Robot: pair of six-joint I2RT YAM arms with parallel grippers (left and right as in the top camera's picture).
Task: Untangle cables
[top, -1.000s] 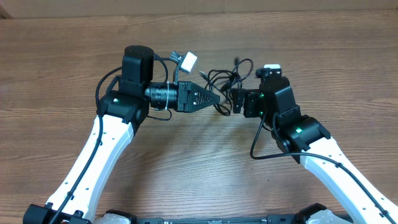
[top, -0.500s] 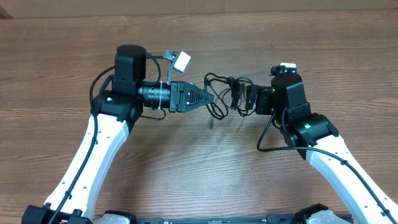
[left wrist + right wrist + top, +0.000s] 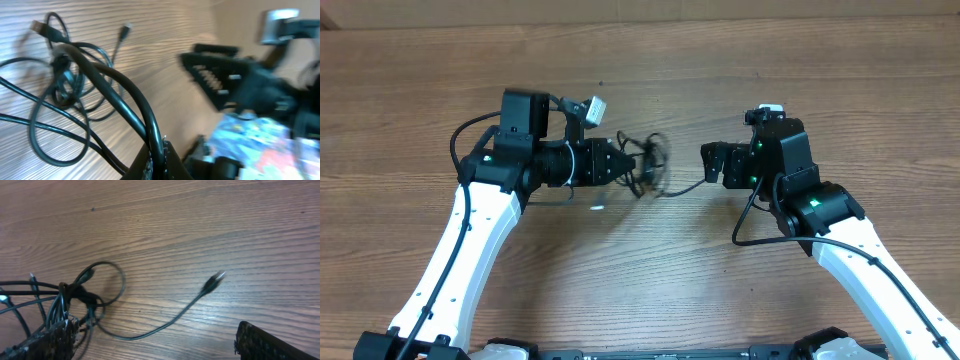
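— Fingers, overhead: status?
— My left gripper [image 3: 625,167] grips the cables [image 3: 649,170]; right gripper [image 3: 710,165] spread, empty. One strand [image 3: 685,187] runs rightward toward it.
— Wrist views?
— Left: cables pinched. Right: I see a plug [image 3: 215,280] ahead, nearer my right arm. Cables dragged left since earlier; gap widened.

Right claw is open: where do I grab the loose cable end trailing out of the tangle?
Pinch the loose cable just behind its plug tip, coming from the tip's side. It seems to run alone over bare wood there, away from the tangle.
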